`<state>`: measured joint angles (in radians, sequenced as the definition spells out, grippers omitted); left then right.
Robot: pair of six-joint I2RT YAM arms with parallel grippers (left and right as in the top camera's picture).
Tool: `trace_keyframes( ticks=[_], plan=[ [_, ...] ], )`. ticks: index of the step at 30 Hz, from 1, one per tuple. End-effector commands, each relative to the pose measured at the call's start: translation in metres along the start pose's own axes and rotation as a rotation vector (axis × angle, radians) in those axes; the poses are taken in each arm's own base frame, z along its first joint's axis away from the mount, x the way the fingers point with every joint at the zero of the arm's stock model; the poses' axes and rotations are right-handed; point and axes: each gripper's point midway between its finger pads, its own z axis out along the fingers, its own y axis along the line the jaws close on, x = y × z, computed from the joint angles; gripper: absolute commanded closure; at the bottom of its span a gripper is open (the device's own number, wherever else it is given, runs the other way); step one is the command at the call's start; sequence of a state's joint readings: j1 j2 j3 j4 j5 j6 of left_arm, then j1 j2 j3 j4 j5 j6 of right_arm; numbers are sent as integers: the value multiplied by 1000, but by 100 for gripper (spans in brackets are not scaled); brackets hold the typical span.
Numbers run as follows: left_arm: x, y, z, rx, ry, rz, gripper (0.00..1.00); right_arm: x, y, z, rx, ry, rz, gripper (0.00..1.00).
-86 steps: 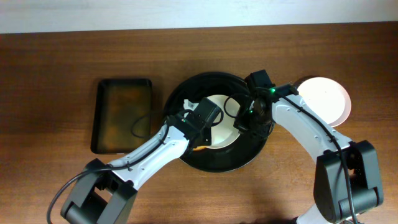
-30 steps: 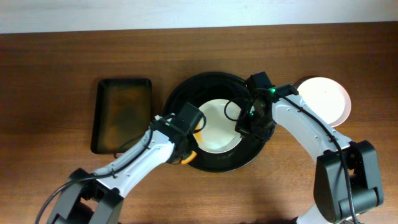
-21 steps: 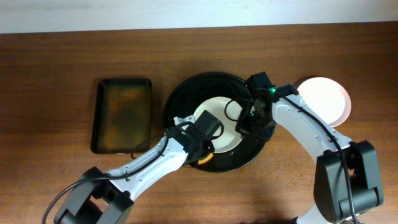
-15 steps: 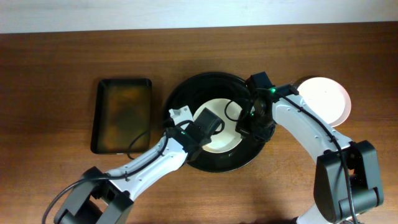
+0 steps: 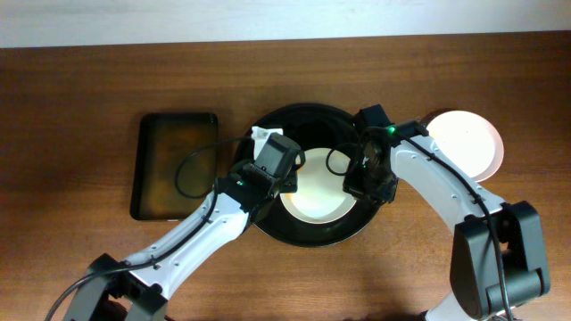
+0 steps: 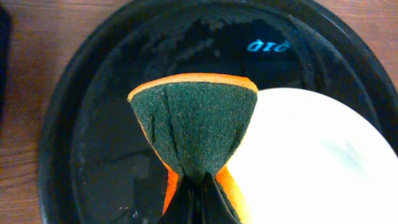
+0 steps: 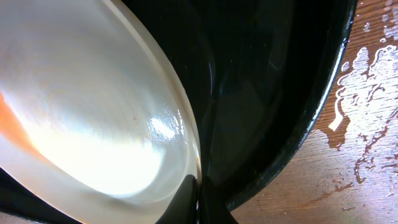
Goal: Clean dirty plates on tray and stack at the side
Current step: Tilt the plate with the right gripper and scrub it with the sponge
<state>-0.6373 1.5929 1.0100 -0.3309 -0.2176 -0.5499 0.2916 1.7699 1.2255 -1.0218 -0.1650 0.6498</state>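
Note:
A white plate (image 5: 318, 187) lies in the round black tray (image 5: 308, 234). My right gripper (image 5: 357, 185) is shut on the plate's right rim (image 7: 186, 155) and holds it tilted. My left gripper (image 5: 284, 178) is shut on an orange sponge with a green scouring face (image 6: 196, 130), held at the plate's left edge (image 6: 311, 168) over the tray floor (image 6: 112, 162). Another white plate (image 5: 468, 143) lies on the wood table to the right of the tray. A third plate is not in view.
A smaller rectangular dark tray (image 5: 175, 165) with a brownish floor sits left of the round tray. Water drops lie on the wood (image 7: 367, 81) beside the tray's rim.
My left gripper has swept the sponge from the plate's lower left, up along its left side. The right gripper has kept hold of the rim.

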Motion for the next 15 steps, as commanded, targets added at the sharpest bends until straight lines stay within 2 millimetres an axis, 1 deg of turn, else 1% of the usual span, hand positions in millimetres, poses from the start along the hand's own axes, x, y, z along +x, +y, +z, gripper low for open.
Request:
trace_keyframes(
  ticks=[1, 3, 5, 6, 7, 8, 10, 11, 12, 14, 15],
  plan=[
    [-4, -13, -7, 78, 7, 41, 100, -2, -1, -3, 11, -19, -11, 96],
    [6, -21, -2, 120, 52, 45, 100, -1, -1, -3, 12, -17, -11, 96],
    [25, -31, 11, 168, 126, 68, 100, -1, -2, -3, 14, -15, -10, 96],
    [33, -42, 16, 215, 147, 116, 100, 0, -2, -3, 15, -13, -10, 96],
    [40, -47, 22, 232, 160, 152, 100, 0, -2, -3, 15, -12, -10, 96],
    [45, -48, 27, 231, 169, 199, 100, 0, -2, -3, 15, -12, -10, 96],
    [58, -42, 40, 209, 208, 218, 100, 1, -3, -3, 17, -10, -9, 96],
    [61, -39, 45, 192, 217, 219, 100, 1, -3, -3, 18, -8, -9, 96],
    [59, -29, 49, 139, 200, 222, 100, 1, -3, -3, 20, -7, -9, 96],
    [36, 7, 53, -66, 99, 226, 100, 2, -4, -3, 22, -4, -16, 96],
    [30, 14, 54, -104, 79, 223, 100, 2, -4, -3, 22, -4, -16, 96]
  ],
)
